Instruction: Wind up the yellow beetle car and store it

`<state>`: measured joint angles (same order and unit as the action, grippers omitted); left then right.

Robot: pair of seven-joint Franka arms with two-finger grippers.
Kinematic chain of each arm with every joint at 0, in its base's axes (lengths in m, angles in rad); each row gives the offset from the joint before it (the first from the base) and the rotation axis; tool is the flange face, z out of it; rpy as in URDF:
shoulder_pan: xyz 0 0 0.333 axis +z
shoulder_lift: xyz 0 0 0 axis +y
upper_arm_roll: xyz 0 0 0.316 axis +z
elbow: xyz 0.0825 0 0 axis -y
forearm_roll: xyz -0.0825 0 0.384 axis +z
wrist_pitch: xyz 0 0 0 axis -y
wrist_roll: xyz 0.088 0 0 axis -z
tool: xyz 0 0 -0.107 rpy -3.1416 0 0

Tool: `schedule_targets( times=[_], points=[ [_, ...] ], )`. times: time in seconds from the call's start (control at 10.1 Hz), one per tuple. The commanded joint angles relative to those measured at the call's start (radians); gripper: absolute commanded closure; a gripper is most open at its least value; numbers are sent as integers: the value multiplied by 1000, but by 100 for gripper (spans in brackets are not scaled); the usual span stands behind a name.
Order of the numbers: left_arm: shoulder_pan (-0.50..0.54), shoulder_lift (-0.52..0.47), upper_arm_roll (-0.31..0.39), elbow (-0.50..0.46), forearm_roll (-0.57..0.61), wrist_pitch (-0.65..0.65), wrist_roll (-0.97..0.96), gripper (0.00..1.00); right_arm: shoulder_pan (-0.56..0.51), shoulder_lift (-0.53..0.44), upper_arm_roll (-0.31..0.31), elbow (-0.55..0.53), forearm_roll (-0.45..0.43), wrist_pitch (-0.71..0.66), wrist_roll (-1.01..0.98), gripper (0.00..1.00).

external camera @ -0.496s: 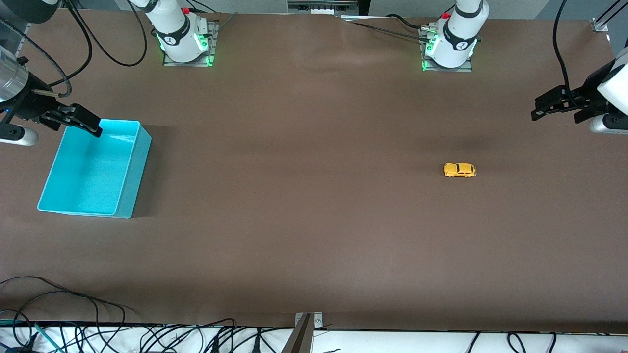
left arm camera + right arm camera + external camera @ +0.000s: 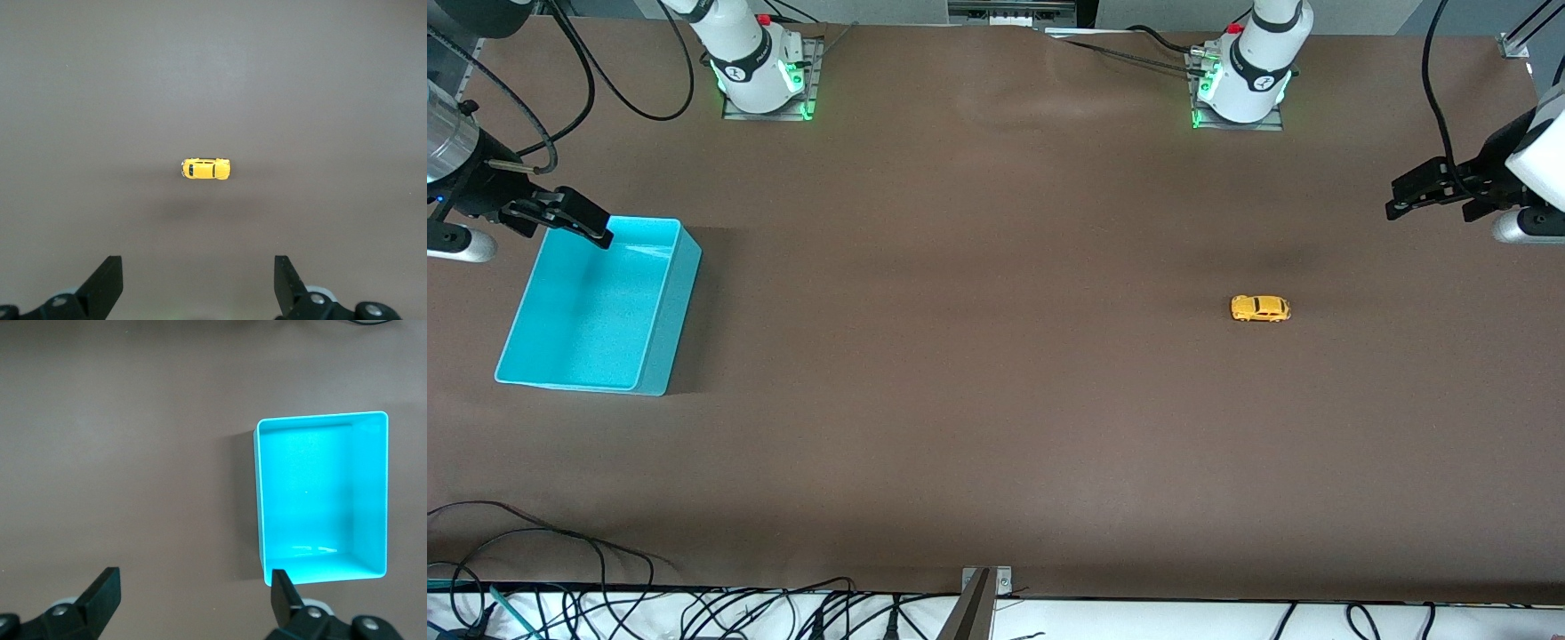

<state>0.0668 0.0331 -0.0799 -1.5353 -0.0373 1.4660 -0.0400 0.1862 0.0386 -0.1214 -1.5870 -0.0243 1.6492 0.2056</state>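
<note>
The yellow beetle car [image 2: 1260, 308], a tiny yellow-orange toy with a rounded hard shell, dark windows and black wheels, stands on its wheels on the bare brown desk [image 2: 996, 427] toward the left arm's end, side-on to the front camera. You should expect it to be very light and stiff, with a glossy curved roof that pads could slide off, and free wheels that let it roll away if nudged along its length. I would take it across its two flat flanks, low by the wheel arches, so the fingers straddle its width.

The left end effector [image 2: 1433, 189] hangs released, jaws spread wide, above the desk's edge at that arm's end, well apart from the car; in its wrist view the car [image 2: 205, 169] sits centred ahead of the two fingertips [image 2: 107, 280].

The open turquoise plastic bin [image 2: 667, 356] rests at the right arm's end of the desk, well apart from the car. The right end effector [image 2: 569, 216] waits over the bin's upper corner, also released and holding nothing.
</note>
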Motion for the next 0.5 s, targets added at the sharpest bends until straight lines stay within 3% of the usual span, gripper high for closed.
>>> schedule_targets(
  times=[0.0, 0.4],
  points=[
    [2, -7, -8, 12, 8, -15, -28, 0, -4, 0, 3, 9, -5, -2, -5, 0],
    [4, -7, -4, 11, 8, -15, -27, 0, -4, 0, 2, 5, -3, -12, 5, 0]
  ],
)
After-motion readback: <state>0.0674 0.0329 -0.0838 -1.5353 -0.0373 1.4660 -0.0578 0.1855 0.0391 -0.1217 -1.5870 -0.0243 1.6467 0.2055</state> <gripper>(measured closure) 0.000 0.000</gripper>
